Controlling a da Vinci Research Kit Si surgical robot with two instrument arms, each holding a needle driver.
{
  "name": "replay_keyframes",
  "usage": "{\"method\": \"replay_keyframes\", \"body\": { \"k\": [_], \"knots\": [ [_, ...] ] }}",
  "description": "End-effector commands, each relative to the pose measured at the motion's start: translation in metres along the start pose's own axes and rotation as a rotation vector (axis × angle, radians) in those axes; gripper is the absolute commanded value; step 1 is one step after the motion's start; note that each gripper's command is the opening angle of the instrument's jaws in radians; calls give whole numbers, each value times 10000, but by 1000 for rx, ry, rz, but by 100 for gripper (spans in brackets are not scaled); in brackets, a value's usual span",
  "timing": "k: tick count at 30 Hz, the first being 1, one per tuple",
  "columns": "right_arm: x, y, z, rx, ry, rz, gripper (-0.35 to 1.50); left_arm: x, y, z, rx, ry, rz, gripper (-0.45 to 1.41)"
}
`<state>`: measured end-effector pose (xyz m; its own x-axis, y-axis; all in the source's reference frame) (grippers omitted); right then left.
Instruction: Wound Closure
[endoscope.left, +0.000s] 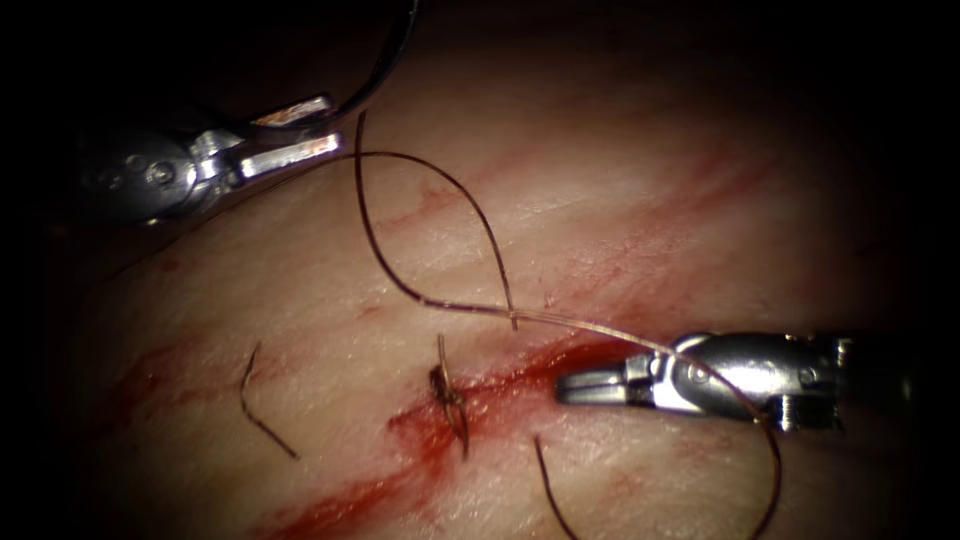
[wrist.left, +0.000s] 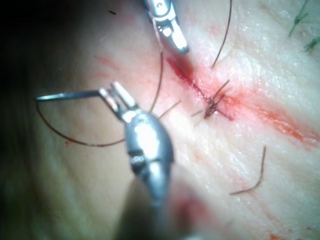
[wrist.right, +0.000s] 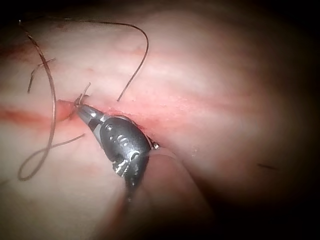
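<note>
My left tool (endoscope.left: 332, 122) hovers at the upper left, left of the cut, shut on the curved needle (endoscope.left: 385, 60) near one end. The needle arcs upward, clear of the tissue (endoscope.left: 620, 180). In the left wrist view the needle (wrist.left: 65, 95) juts sideways from these jaws (wrist.left: 111, 89). Dark thread (endoscope.left: 480, 225) loops from there across the tissue and over the right tool's body. My right tool (endoscope.left: 562, 388) lies on the cut (endoscope.left: 520, 375) from the right, shut and holding nothing, its tip (wrist.right: 80, 111) close to a tied stitch (endoscope.left: 450, 395).
Red fluid (endoscope.left: 340, 505) runs along the cut toward the lower left. A loose cut piece of thread (endoscope.left: 262, 405) lies left of the cut. Another thread end (endoscope.left: 548, 485) curves below the right tool, and a thread loop (endoscope.left: 772, 470) hangs past its wrist.
</note>
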<state>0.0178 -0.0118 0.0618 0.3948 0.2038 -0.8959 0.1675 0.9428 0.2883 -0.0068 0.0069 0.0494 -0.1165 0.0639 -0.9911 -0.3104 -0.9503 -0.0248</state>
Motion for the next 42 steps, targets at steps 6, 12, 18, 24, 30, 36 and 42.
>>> {"method": "replay_keyframes", "body": {
  "k": [6, 12, 18, 24, 30, 36, 42],
  "knots": [
    [-13, 0, 15, 33, -41, -71, -35, -6, 3, 5, -1, 1, 0, -45],
    [-30, -15, 26, 52, -56, -125, 52, -6, 3, 5, -1, 0, 0, -45],
    [-44, -35, 43, 55, -47, -120, 116, -6, 3, 6, 0, 0, 0, -45],
    [-50, -35, 43, 94, 11, -120, 130, -6, 3, 6, 0, 0, 0, -45],
    [-57, -42, 51, 111, 21, -157, 125, -5, 3, 5, 0, 0, -1, -45],
    [-53, -43, 61, 99, 16, -157, 123, -5, 3, 5, 0, 0, -1, -45],
    [-56, -45, 74, 102, 6, -162, 99, -5, 3, 5, -1, 0, -1, -45]
  ]
}}
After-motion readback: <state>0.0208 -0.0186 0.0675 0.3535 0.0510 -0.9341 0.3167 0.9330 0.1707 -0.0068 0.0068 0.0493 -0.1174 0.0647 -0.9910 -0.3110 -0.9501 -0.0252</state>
